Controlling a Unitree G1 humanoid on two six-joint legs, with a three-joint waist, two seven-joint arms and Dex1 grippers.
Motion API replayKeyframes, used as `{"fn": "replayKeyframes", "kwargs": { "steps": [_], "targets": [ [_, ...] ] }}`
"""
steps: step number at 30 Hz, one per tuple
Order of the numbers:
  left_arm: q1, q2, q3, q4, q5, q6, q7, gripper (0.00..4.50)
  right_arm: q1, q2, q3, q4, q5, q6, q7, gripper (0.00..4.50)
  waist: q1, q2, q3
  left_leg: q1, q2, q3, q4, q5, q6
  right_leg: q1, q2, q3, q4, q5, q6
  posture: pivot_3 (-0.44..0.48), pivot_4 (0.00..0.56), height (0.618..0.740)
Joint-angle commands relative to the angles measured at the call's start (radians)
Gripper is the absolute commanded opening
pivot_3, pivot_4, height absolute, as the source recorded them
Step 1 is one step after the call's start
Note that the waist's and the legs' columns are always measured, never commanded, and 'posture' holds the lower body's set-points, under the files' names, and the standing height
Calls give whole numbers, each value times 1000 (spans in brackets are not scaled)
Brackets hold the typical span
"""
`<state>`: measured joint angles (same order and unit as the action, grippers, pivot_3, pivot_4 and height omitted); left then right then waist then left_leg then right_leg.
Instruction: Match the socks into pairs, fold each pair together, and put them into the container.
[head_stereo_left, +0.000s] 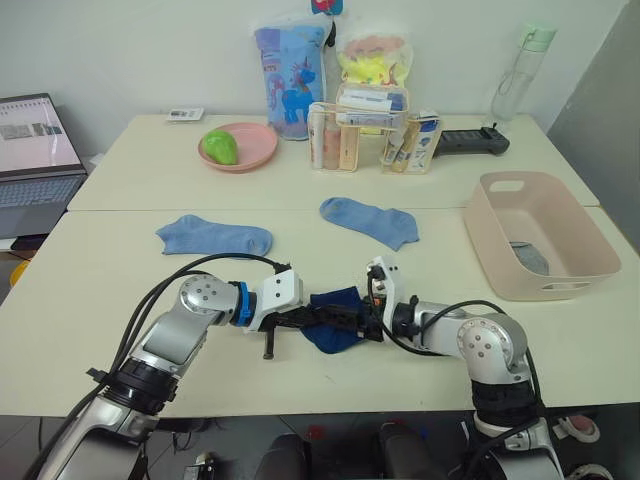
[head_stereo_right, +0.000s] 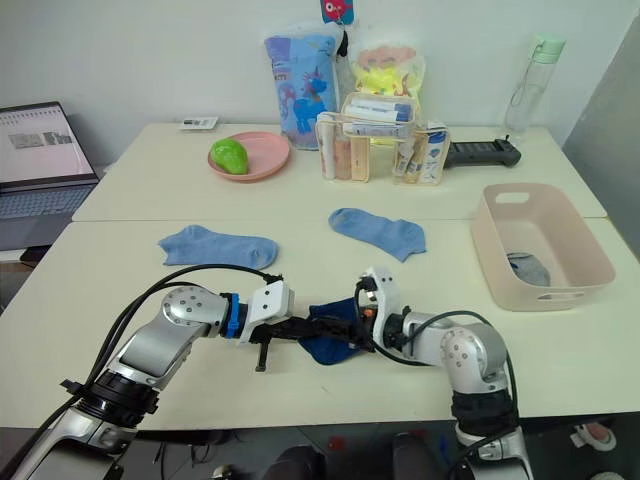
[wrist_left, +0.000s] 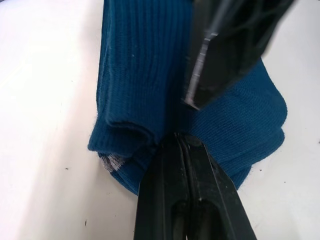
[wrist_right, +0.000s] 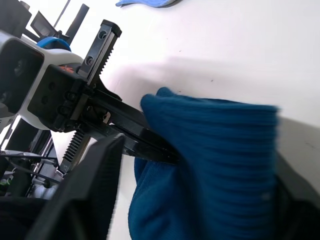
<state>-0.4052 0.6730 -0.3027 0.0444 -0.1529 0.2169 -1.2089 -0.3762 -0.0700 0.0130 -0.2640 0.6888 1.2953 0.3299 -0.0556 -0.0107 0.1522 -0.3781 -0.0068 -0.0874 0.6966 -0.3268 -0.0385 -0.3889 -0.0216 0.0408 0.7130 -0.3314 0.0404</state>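
A bundle of dark navy socks (head_stereo_left: 330, 335) lies near the table's front edge, held between both grippers. My left gripper (head_stereo_left: 305, 320) reaches in from the left, its fingers (wrist_left: 187, 190) pressed together on the bundle's edge (wrist_left: 140, 75). From the right, my right gripper (head_stereo_left: 352, 322) has the ribbed navy fabric (wrist_right: 210, 165) filling the span between its fingers. Two light blue socks lie flat farther back, one at the left (head_stereo_left: 213, 236) and one at the centre (head_stereo_left: 368, 220). The pale pink container (head_stereo_left: 590, 240) stands at the right with a grey sock (head_stereo_left: 530, 258) inside.
Along the back are a round pink plate (head_stereo_left: 255, 150) with a green object, a clear organiser (head_stereo_left: 370, 130) of small items, two bags, a water bottle (head_stereo_left: 520, 75) and a black device (head_stereo_left: 475, 140). A laptop (head_stereo_left: 35, 150) sits at far left.
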Motion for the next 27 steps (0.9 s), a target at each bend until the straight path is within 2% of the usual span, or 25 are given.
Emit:
{"fn": "replayKeyframes", "kwargs": {
  "steps": [1,6,7,10,12,14,15,17,20,23,27],
  "targets": [
    [24,14,-19,32,35,30,3,0,-6,4,-18,-49,31,-2,2,1981,0,0,0,0,0,0,0,0,0,0,0,0,0,0,0,0,150,703],
    [6,7,-6,46,18,50,-4,0,17,4,-23,-93,42,12,-7,187,0,0,0,0,0,0,0,0,0,0,0,0,0,0,0,0,150,703],
    [2,2,-2,44,8,59,-5,0,23,4,-19,-103,40,9,-11,6,0,0,0,0,0,0,0,0,0,0,0,0,0,0,0,0,150,703],
    [-7,-15,15,12,-47,116,-19,0,44,-8,3,-142,28,-7,-17,6,0,0,0,0,0,0,0,0,0,0,0,0,0,0,0,0,150,703],
    [-19,-22,26,-31,-101,195,-32,0,60,-60,38,-203,12,-39,4,6,0,0,0,-1,0,0,0,0,0,0,0,0,0,0,0,0,150,703],
    [-104,-77,30,-38,-164,296,-34,0,95,-182,-22,-379,25,-67,40,6,4,1,2,-1,0,0,0,0,0,-1,0,0,0,0,0,0,150,703],
    [-148,-111,26,-24,-169,309,-22,0,104,-222,-69,-440,35,-77,44,6,27,3,4,-3,0,-1,1,0,0,-1,0,0,-1,0,0,0,150,703],
    [-190,-145,23,-10,-163,321,-6,0,117,-260,-113,-487,53,-93,40,6,30,0,4,-8,-5,-5,3,0,0,-1,-1,-4,-3,0,1,0,150,703],
    [-296,-233,10,20,-152,282,5,553,99,-307,-272,-540,90,-99,-5,0,24,-1,4,-8,-4,-5,3,0,0,0,-2,-3,-4,0,1,0,150,703],
    [-405,-333,17,42,-157,279,44,1483,60,-393,-449,-558,125,-104,-33,0,25,-1,5,-8,-3,-4,3,0,0,-1,-2,-3,-4,0,1,0,150,703],
    [-507,-422,43,64,-177,295,84,2759,56,-569,-562,-537,101,-132,0,0,23,-1,5,-7,-3,-2,1,0,0,0,-1,-2,-5,0,0,0,150,703]
  ]
}}
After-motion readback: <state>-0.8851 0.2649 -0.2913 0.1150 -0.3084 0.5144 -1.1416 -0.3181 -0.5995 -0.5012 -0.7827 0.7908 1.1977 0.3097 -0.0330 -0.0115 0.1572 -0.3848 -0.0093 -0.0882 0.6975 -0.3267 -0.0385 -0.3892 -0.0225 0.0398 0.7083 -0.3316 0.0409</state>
